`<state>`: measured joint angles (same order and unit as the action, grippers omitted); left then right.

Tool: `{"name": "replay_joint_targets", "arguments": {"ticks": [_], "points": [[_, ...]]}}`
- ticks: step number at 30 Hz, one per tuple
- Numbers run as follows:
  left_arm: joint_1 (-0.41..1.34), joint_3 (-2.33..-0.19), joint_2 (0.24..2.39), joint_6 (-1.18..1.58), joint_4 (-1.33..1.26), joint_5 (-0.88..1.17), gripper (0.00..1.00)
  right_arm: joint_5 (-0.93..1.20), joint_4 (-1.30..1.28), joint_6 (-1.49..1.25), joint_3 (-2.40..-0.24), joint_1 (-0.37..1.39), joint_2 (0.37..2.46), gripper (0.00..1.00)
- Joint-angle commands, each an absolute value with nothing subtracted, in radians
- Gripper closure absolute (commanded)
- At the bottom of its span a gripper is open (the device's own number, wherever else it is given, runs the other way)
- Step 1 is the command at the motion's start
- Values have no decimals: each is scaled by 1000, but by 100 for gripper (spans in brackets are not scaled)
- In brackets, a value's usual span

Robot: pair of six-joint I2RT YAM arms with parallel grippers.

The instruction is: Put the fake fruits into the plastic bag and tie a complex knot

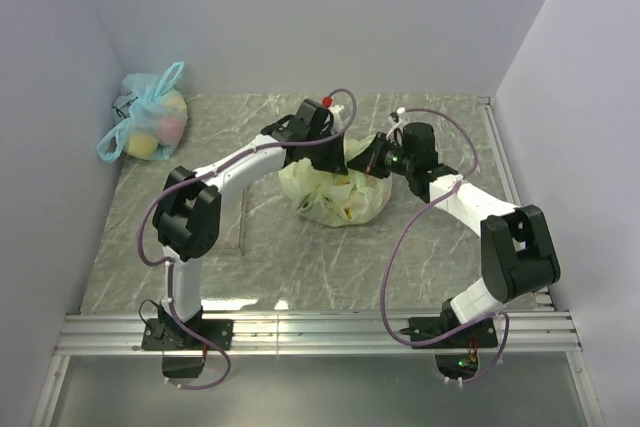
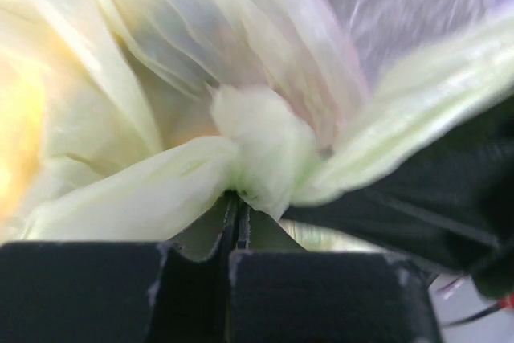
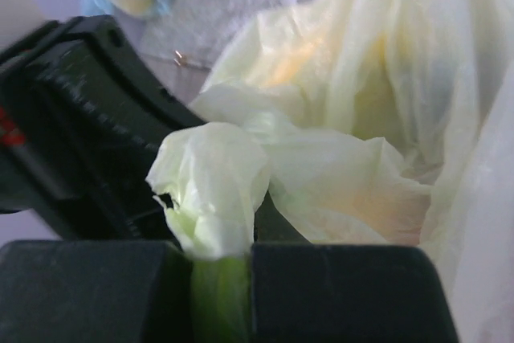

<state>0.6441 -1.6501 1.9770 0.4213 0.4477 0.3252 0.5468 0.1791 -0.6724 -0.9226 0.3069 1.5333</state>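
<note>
I'm watching the plastic bag point(image 1: 335, 197) sitting mid-table point(image 1: 300, 267), bulging, with yellowish shapes that I'm taking to be the fake fruits point(image 1: 347, 210) showing through its lower side. Both arms are meeting right above it. The left gripper point(image 2: 238, 226) is clamping only a thin sliver of pale green film between closed jaws, and the right gripper point(image 3: 221, 267) is pinching a thicker bunched strip of handle, also fully closed on it. Between them a first knot point(image 2: 257, 146) is bunching up, and from the wrist views it is looking soft and loose rather than cinched. What I'm worrying about most is the left hold: with so little film in it, any hard pull apart is risking a slip, or the thin plastic stretching and tearing at the pinch. If either strip is coming free, the loose wrap is likely to undo itself and the mouth may open. I'm also minding that the two wrists are sitting nearly touching, so a second loop here is risking a collision or a finger snagging a fold. A lift instead of a sideways pull could drag the bag and tip fruit out. The light blue bag point(image 1: 150, 122) is lying well apart in the far left corner.
</note>
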Motion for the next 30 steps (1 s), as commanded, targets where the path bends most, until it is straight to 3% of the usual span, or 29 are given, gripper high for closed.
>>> {"name": "replay_joint_targets", "arguments": {"ticks": [1,8,15,18,20,27,29,30], "points": [[592,-1712,2040,550,275,271,100,667,419,-888,-936,330,1476,100],[554,-1694,2046,670,67,452,100,635,548,-1043,-943,347,1512,100],[511,-1549,2052,807,-139,750,100,558,378,-959,-963,371,1493,100],[500,-1491,2051,848,-199,865,100,589,210,-745,-1017,374,1505,86],[499,-1471,2051,847,-202,888,100,598,116,-642,-1045,374,1499,81],[492,-1459,2078,919,-291,937,100,606,-144,-289,-1083,356,1345,19],[486,-1469,2082,920,-288,934,100,623,-195,-243,-1107,333,1303,18],[486,-1474,2083,917,-281,933,100,636,-242,-223,-1115,319,1289,12]]}}
